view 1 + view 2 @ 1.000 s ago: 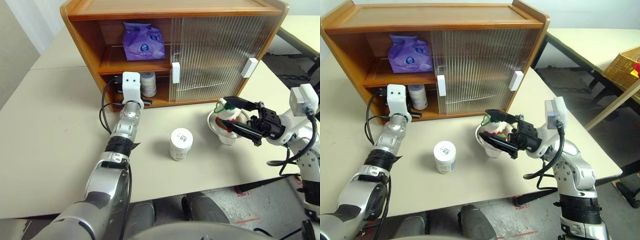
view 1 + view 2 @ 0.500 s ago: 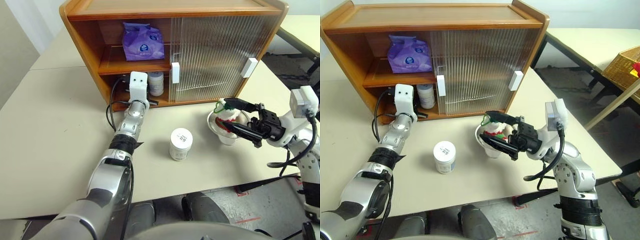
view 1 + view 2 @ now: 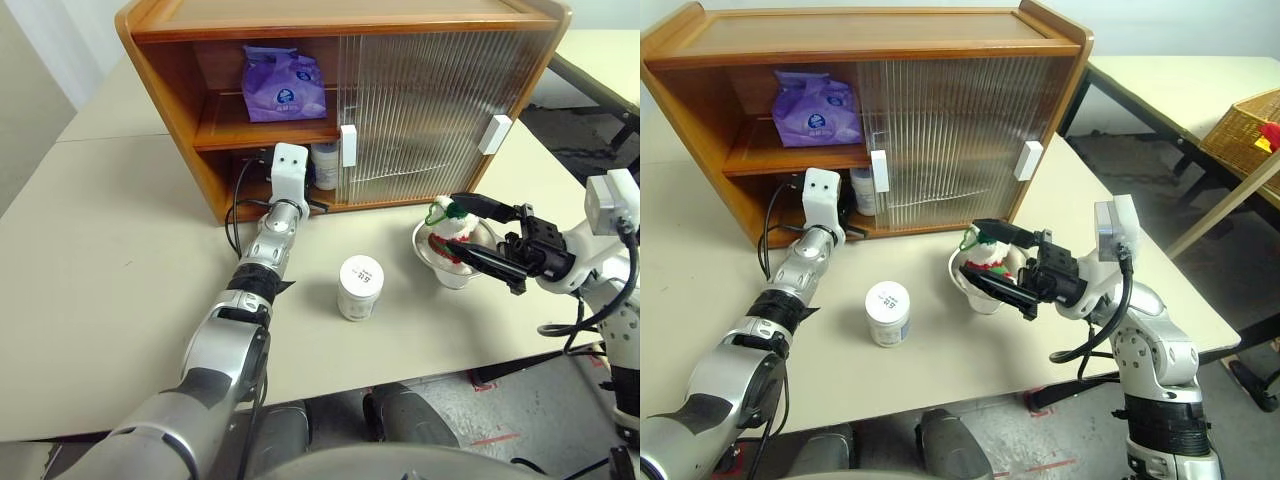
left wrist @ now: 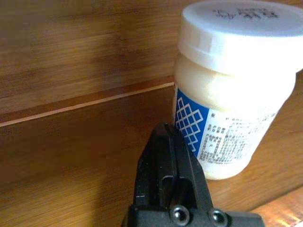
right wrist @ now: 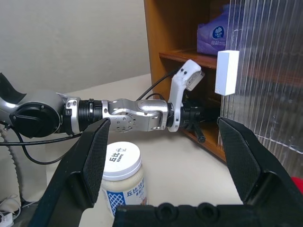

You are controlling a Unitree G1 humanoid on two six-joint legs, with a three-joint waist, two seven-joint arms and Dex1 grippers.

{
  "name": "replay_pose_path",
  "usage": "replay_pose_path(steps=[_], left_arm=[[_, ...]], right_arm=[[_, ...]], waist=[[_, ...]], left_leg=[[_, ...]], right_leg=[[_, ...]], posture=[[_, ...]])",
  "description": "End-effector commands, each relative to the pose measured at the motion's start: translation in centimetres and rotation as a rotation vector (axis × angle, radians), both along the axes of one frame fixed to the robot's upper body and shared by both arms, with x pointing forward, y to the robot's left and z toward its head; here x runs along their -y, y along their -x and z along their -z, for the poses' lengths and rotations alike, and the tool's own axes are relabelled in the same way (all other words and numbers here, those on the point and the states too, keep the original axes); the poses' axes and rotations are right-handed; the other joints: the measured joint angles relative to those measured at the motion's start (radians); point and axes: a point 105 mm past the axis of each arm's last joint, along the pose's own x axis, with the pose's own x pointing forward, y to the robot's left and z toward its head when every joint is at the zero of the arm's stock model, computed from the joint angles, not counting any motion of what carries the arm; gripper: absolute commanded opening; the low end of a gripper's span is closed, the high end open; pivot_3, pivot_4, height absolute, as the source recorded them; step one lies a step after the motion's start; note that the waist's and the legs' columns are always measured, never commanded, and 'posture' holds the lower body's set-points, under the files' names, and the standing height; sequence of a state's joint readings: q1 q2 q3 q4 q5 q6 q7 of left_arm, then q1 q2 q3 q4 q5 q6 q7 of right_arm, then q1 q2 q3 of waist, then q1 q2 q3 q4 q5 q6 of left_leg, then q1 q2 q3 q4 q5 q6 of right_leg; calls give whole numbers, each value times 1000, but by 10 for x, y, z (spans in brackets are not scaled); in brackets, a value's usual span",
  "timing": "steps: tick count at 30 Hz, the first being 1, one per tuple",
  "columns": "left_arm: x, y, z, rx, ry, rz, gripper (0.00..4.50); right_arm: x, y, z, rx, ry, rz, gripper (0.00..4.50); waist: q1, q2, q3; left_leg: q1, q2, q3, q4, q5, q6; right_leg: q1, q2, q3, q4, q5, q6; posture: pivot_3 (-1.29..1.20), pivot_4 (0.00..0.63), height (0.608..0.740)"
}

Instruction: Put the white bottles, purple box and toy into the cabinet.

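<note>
The cabinet (image 3: 170, 110) stands at the back of the table with its left side uncovered. On its upper shelf lies the purple box (image 3: 283, 83). One white bottle (image 3: 324, 165) stands on the lower shelf by the sliding door's edge. My left gripper (image 3: 312, 198) is shut and empty, reaching into that shelf with its tips (image 4: 166, 142) right at the bottle's (image 4: 232, 90) label. A second white bottle (image 3: 360, 287) stands on the table in front. The toy (image 3: 990, 258) sits in a bowl, and my right gripper (image 3: 457, 225) is open, one finger above it and one below.
A shiny metal bowl (image 3: 440, 262) holds the toy, on the table's right, close to the cabinet. Ribbed sliding doors with white handles (image 3: 347, 145) (image 3: 495, 133) cover the cabinet's right part. A wicker basket (image 3: 1250, 125) sits on another table at the far right.
My left gripper has slid to the right along the lower shelf, and the bottle there has moved right with it towards the door's edge. The right gripper has stayed put.
</note>
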State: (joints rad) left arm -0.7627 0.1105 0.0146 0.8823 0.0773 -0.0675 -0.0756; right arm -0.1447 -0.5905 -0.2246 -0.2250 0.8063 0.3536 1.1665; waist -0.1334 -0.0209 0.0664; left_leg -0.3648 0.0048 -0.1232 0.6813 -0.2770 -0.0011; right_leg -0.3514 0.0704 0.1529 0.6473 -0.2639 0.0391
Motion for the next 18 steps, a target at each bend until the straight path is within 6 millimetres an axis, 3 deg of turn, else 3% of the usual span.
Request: replay_pose_path(steps=[1, 6, 8, 14, 18], left_arm=[[4, -2, -2, 5, -13, 10, 20], [-21, 4, -7, 33, -21, -74, 20], [-31, 13, -7, 40, -10, -79, 394], [-61, 65, -14, 24, 79, 71, 2353], [-70, 96, -18, -13, 123, 259, 3751]], right_arm=[[3, 2, -3, 5, 3, 10, 4500], [1, 2, -5, 4, 4, 10, 4500], [1, 1, -5, 3, 3, 10, 4500], [-1, -1, -4, -3, -3, -3, 4500], [-2, -2, -3, -14, -7, -31, 4500]], waist=[[-5, 0, 0], [-18, 0, 0], [-26, 0, 0], [-42, 0, 0], [-29, 0, 0]], left_leg=[[0, 0, 0, 0, 0, 0], [0, -1, 0, 1, 0, 0], [0, -1, 0, 1, 0, 0], [-1, -1, 1, -1, 0, 0], [-1, -1, 0, -2, 0, 0]], right_leg=[[0, 0, 0, 0, 0, 0], [0, 0, 0, 0, 0, 0], [0, 0, 0, 0, 0, 0], [-1, 0, 0, 0, -6, -8], [-2, 0, 0, 1, -5, -14]], posture=[[-233, 51, 740], [-230, 54, 740], [-222, 57, 740], [-195, 63, 740], [-177, 67, 740]])
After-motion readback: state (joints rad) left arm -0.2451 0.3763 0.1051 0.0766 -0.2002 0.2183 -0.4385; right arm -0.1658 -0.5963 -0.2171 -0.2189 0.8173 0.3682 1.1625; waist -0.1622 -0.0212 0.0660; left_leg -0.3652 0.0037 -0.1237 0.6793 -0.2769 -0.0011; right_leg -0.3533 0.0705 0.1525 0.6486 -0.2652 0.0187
